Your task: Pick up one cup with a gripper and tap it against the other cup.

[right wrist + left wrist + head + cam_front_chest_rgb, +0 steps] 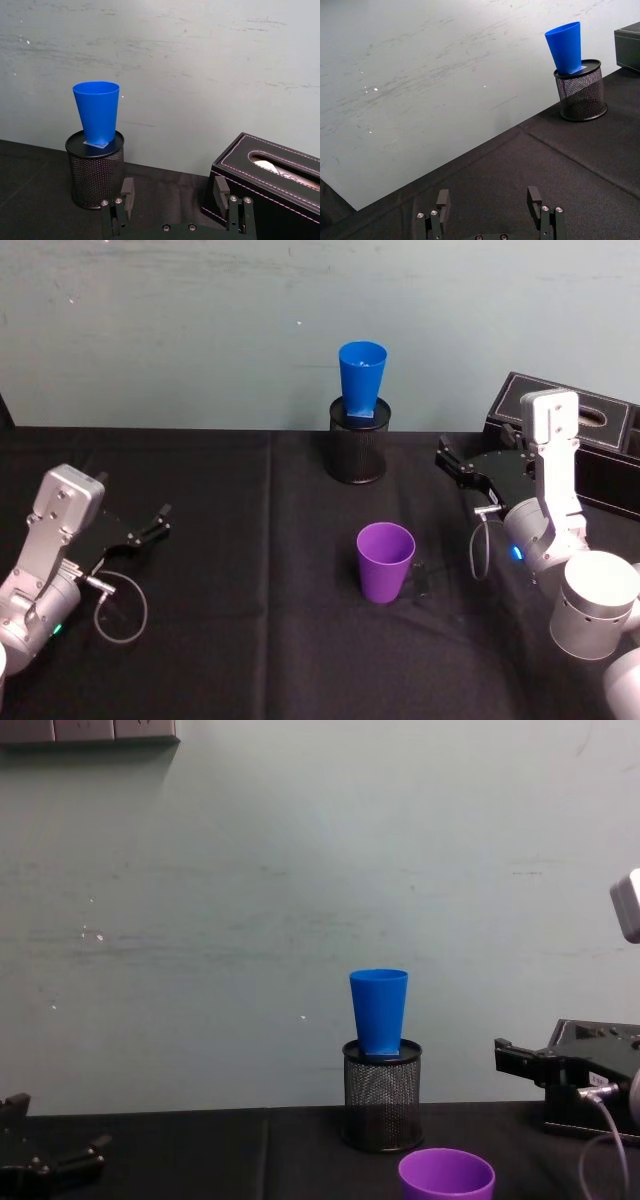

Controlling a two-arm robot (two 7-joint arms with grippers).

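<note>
The purple cup (385, 560) stands upright on the black cloth in the middle of the table, its rim low in the chest view (446, 1175). The blue cup (361, 380) stands upright on the lid of a black wire-mesh holder (358, 445) at the back, also seen from the side (379, 1010). My right gripper (450, 460) hovers open and empty, to the right of the holder and behind the purple cup. Its wrist view has its fingers (128, 190) apart, facing the wall between the blue cup (97, 112) and the tissue box. My left gripper (160, 522) hovers open at the far left.
A black tissue box (590, 425) sits at the back right, just behind my right arm, and also shows close by in the right wrist view (270, 175). A pale wall rises behind the table. Black cloth (250, 640) lies bare around the purple cup.
</note>
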